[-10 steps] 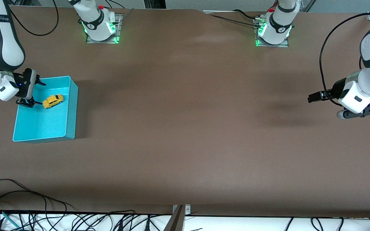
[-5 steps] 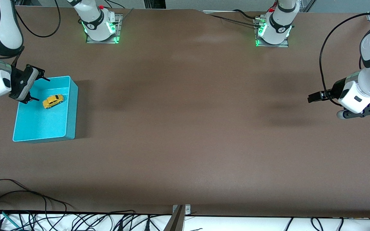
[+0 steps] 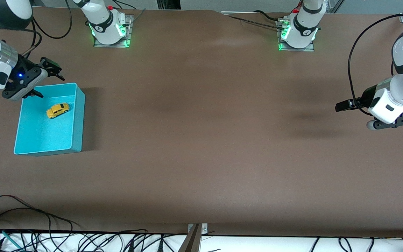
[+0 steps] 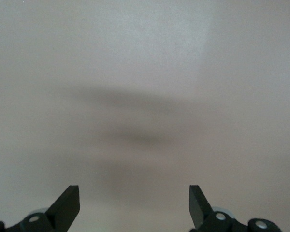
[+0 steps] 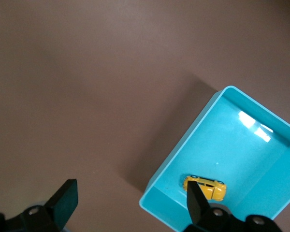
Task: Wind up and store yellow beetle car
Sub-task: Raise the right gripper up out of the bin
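The yellow beetle car (image 3: 58,110) lies on its wheels inside the teal bin (image 3: 44,134), in the half farther from the front camera. My right gripper (image 3: 51,87) is open and empty, up in the air over the bin's rim nearest the robots' bases, apart from the car. In the right wrist view the car (image 5: 213,189) shows in the bin (image 5: 241,154) just past one of my fingers (image 5: 195,200), with the gripper (image 5: 130,203) over bare table. My left gripper (image 3: 390,124) waits, open and empty, over the table at the left arm's end; its wrist view (image 4: 134,205) shows only table.
The brown table (image 3: 201,140) spreads between the bin and the left arm. The arm bases (image 3: 108,31) (image 3: 297,35) stand along its edge. Cables (image 3: 30,224) lie by the edge nearest the front camera.
My right gripper has risen out of the bin and drawn back from the car toward the bin's rim nearest the bases. The car has stayed in place. The left arm has not moved.
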Tool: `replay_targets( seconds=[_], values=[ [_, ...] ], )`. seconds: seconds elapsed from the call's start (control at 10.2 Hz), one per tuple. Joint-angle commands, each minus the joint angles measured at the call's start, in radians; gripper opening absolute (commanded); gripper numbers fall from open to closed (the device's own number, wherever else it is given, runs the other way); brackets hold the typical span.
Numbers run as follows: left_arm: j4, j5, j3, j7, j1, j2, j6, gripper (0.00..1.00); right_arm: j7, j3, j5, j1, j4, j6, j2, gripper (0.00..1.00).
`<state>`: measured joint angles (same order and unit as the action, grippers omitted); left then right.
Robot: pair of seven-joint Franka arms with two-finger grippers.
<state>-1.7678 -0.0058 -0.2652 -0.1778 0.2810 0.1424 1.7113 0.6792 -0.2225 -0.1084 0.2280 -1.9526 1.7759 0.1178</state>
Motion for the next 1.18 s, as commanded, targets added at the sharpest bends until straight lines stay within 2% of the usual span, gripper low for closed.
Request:
replay_targets(
  seconds=[0.0, 0.29, 0.49, 1.08],
  values=[
    [0.021, -0.014, -0.002, 0.017, 0.001, 0.006, -0.019, 1.00, -0.268, 0.011, 0.004, -0.094, 0.108, -0.081, -0.016, 1.00],
    [0.021, -0.014, -0.002, 0.015, 0.001, 0.006, -0.019, 1.00, -0.527, 0.012, 0.025, -0.182, 0.255, -0.140, -0.088, 1.00],
    [0.021, -0.014, -0.002, 0.017, 0.001, 0.006, -0.019, 1.00, -0.651, 0.011, 0.067, -0.217, 0.316, -0.151, -0.124, 1.00],
    [0.022, -0.013, -0.002, 0.018, 0.001, 0.005, -0.019, 1.00, -0.821, 0.014, 0.108, -0.252, 0.337, -0.150, -0.152, 1.00]
  ],
)
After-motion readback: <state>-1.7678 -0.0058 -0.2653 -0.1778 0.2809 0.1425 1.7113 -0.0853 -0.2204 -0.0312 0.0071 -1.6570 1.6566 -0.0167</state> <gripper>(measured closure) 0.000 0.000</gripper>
